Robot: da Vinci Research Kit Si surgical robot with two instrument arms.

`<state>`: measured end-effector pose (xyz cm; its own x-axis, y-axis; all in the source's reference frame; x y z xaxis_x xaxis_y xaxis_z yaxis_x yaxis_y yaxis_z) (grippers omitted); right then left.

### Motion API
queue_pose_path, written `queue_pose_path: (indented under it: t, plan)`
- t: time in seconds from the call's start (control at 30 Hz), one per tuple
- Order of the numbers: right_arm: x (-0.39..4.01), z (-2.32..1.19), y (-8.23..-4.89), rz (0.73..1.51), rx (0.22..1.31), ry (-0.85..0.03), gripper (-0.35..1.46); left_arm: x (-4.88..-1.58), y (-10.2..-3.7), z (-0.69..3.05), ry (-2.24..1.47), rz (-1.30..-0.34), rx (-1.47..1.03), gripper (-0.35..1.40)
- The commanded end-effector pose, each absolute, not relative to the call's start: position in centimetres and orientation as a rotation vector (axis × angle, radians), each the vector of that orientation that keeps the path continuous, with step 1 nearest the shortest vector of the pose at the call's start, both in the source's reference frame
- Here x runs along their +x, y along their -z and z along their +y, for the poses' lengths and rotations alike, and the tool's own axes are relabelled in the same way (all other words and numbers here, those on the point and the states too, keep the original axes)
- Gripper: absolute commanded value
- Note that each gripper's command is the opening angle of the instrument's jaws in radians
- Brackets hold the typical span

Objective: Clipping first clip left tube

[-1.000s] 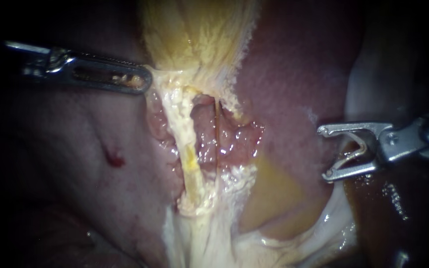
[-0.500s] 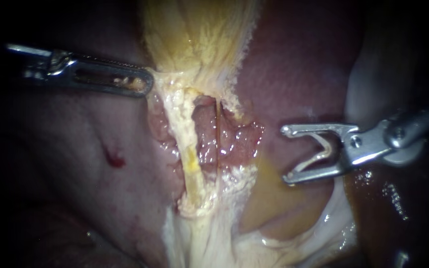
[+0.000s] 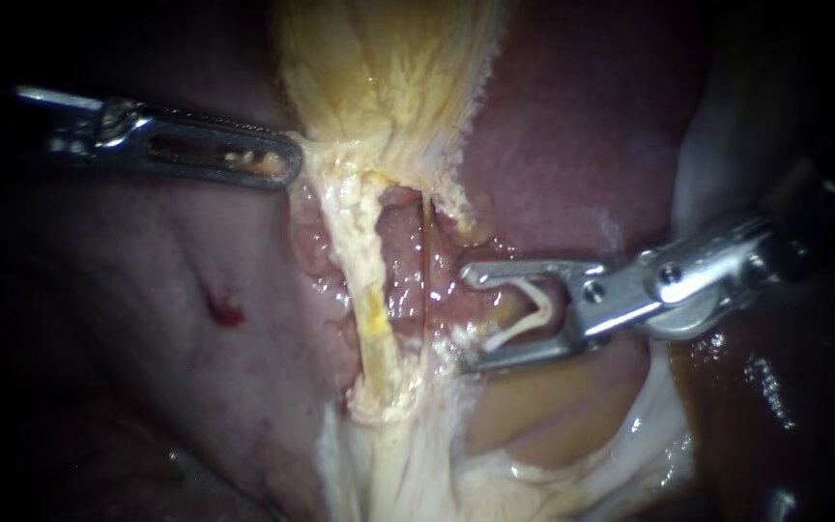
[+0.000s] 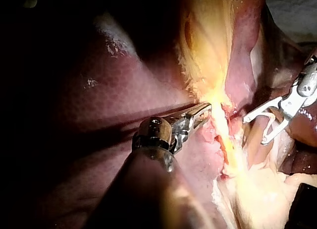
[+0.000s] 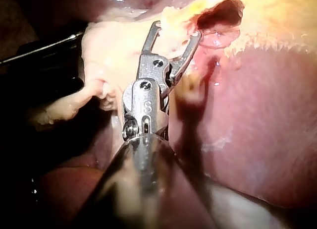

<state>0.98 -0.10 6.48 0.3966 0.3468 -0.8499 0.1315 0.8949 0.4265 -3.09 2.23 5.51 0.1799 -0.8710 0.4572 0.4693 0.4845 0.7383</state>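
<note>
The yellow gallbladder (image 3: 379, 68) hangs down the middle, and two tubes run down from its base. The left tube (image 3: 367, 280) is pale and thick; the right tube (image 3: 424, 251) is thin and darker. My left instrument (image 3: 277, 162) comes in from the left, jaws shut on the pale tissue at the gallbladder's base, as the left wrist view (image 4: 205, 110) also shows. My right instrument (image 3: 468, 319) has wide-set jaws holding a white clip (image 3: 533, 311). Its tips lie just right of the right tube, apart from the left tube.
Reddish-brown liver (image 3: 572, 145) surrounds the tubes on both sides, with a small red spot (image 3: 224, 311) on the left lobe. Raw pink tissue (image 3: 393, 290) shows between the tubes. Pale fatty tissue (image 3: 408, 464) spreads below. A dark (image 3: 765, 387), glossy organ surface lies at the lower right.
My right instrument has travelled leftward from the right edge, carrying the clip, until its tips nearly reach the right tube. My left instrument holds its place.
</note>
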Motion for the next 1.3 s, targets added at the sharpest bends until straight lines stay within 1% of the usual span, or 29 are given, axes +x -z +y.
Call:
queue_pose_path:
  t: [0.03, 0.23, 0.43, 0.67, 0.9, 1.1, 1.3]
  plan:
    - [1.02, -0.12, -6.51, 1.166, 0.474, -0.141, 0.5, -3.09, -5.51, 2.23, 1.003, -0.988, 0.491, -0.35]
    - [1.22, -0.19, -6.66, 1.161, 0.495, -0.153, 0.5, -3.1, -5.51, 2.23, 1.003, -0.987, 0.491, -0.35]
    - [1.31, -0.22, -6.85, 1.154, 0.52, -0.172, 0.5, -3.1, -5.49, 2.23, 1.011, -0.986, 0.491, -0.35]
    - [1.34, -0.2, -7.08, 1.149, 0.526, -0.179, 0.5, -3.1, -5.48, 2.23, 1.011, -0.986, 0.491, -0.35]
    - [1.33, -0.15, -7.17, 1.148, 0.537, -0.194, 0.5, -3.11, -5.47, 2.22, 1.012, -0.986, 0.491, -0.35]
    - [1.4, -0.13, -7.19, 1.202, 0.586, -0.212, 0.5, -3.11, -5.46, 2.22, 1.012, -0.985, 0.491, -0.35]
    - [1.5, -0.17, -7.19, 1.253, 0.647, -0.191, 0.5, -3.11, -5.46, 2.22, 1.012, -0.986, 0.491, -0.35]
